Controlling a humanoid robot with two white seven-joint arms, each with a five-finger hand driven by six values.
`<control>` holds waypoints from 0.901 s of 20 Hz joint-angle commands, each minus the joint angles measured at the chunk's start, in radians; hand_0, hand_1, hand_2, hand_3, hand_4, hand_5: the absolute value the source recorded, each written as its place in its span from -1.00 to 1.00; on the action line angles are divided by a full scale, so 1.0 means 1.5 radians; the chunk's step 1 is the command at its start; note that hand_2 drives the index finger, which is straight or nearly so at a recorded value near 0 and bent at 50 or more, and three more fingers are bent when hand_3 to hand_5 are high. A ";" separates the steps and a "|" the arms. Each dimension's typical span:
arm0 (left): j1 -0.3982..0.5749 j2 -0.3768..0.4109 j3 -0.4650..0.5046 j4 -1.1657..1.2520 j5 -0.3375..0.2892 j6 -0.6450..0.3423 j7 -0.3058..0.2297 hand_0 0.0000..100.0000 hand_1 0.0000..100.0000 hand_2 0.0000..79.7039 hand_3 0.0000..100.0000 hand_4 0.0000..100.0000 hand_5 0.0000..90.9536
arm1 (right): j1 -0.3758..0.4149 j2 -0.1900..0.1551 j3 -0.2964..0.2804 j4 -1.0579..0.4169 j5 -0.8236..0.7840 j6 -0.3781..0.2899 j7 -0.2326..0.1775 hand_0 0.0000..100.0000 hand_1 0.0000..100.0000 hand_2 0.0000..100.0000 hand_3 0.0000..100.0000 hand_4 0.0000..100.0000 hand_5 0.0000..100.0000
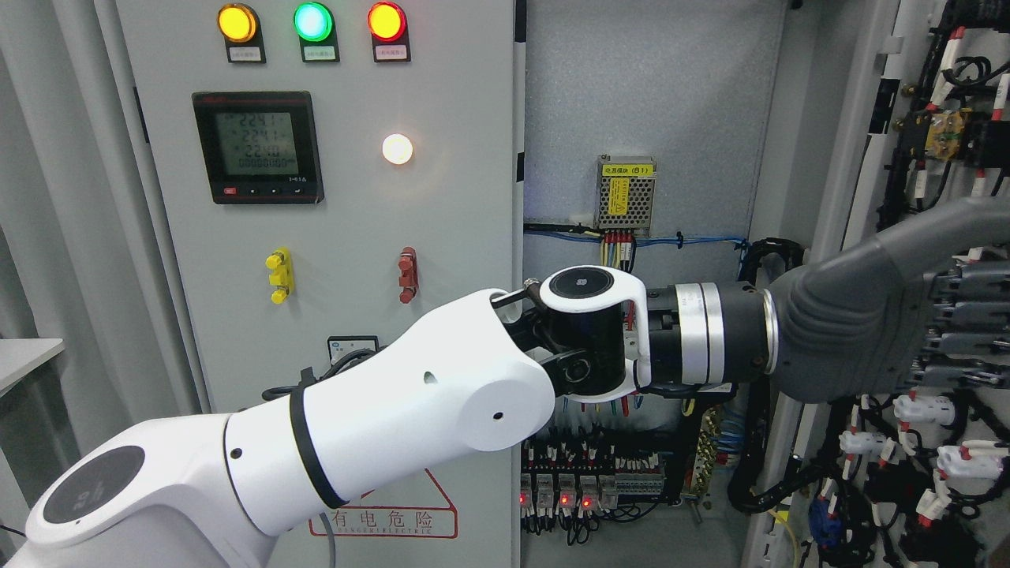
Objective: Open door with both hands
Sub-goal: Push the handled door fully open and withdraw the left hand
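Note:
A grey electrical cabinet fills the view. Its left door (442, 237) is closed and carries indicator lamps, a meter and switches. The right door (860, 118) is swung open, and its inner face with wiring and connectors (939, 442) shows at the far right. My white left arm (379, 426) comes in from the lower left and reaches across the opening. Its dark grey left hand (955, 323) lies against the open door's inner side, and the picture's edge cuts it off. The right arm does not show.
Inside the cabinet sit a small power supply (626, 193) with coloured wires and a row of relays with red lights (568, 489) low down. A black cable bundle (757, 442) hangs by the hinge side. A pale table corner (24, 355) juts in at the left.

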 commanded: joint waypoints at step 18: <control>0.001 -0.012 0.027 -0.018 -0.008 -0.003 0.017 -0.42 -1.00 -0.93 -0.94 -0.93 -1.00 | 0.000 -0.005 -0.001 0.000 -0.001 0.000 0.000 -0.56 -1.00 -1.00 -1.00 -1.00 -1.00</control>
